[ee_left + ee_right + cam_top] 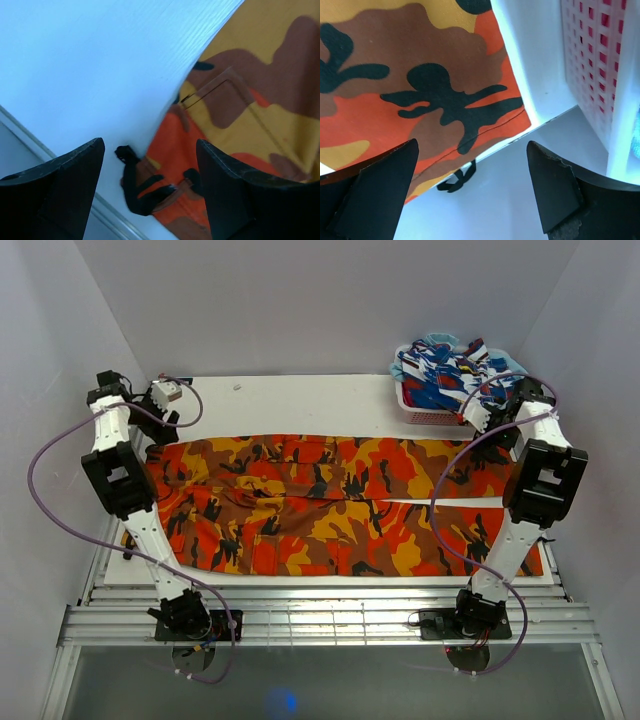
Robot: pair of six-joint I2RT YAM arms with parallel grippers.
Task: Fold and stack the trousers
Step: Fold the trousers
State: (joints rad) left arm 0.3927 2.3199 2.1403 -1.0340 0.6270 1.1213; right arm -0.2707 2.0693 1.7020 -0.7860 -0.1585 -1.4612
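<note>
**Top view.** The trousers [340, 505] lie spread flat on the white table [300, 395], reaching almost from one side to the other, with the waist toward the left arm and the leg ends toward the right arm. The left pincer [172, 423] hangs over the far left corner of the fabric, so the cloth runs away from it toward the middle of the table. The right pincer [497, 427] hangs over the far right corner of the fabric. Just beyond the right pincer, in the far right corner of the table, stands a laundry basket [425, 412] heaped with blue, white and red clothes [440, 365].

**Left wrist view.** The left pincer [149, 145] is spread wide, and its two black fingers [55, 195] grip nothing. Below the gap lies the edge of the trousers [250, 100], which fill the space from the middle across to the right finger. Bare table [100, 60] lies under the left finger. A black bit of the cloth [140, 190] sticks out at the fabric's edge, close below the gap.

**Right wrist view.** The right pincer [472, 144] is also spread wide, with nothing pinched. A stitched hem corner of the trousers [410, 75] lies beneath the left finger [370, 195] and the gap. White table [530, 60] shows beyond the corner. The basket's pink lattice wall [590, 65] stands past the right finger.
</note>
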